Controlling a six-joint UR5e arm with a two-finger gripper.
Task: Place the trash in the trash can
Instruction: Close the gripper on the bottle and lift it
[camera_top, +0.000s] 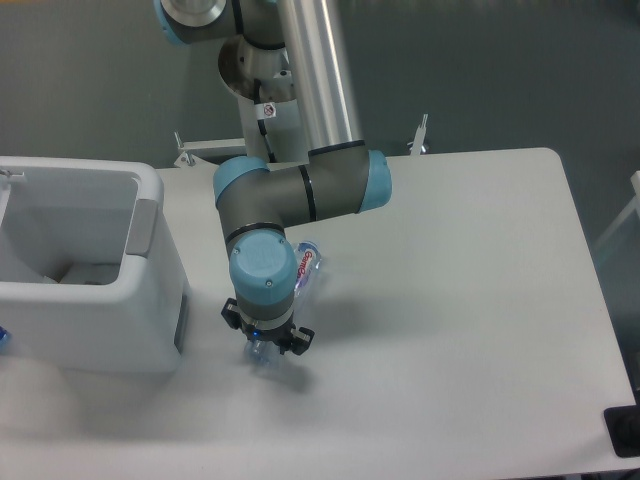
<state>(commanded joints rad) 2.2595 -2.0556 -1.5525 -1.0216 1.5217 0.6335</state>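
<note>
I see the black two-finger gripper (266, 343) pointing down at the white table (470, 320), its wrist housing directly over the slim clear plastic bottle with a red-and-blue label (303, 268). The bottle lies under the gripper, one end showing at each side of it. I cannot tell whether the fingers are clamped on it. The large white boxy plastic trash can (85, 270) stands near, to the camera's left.
</note>
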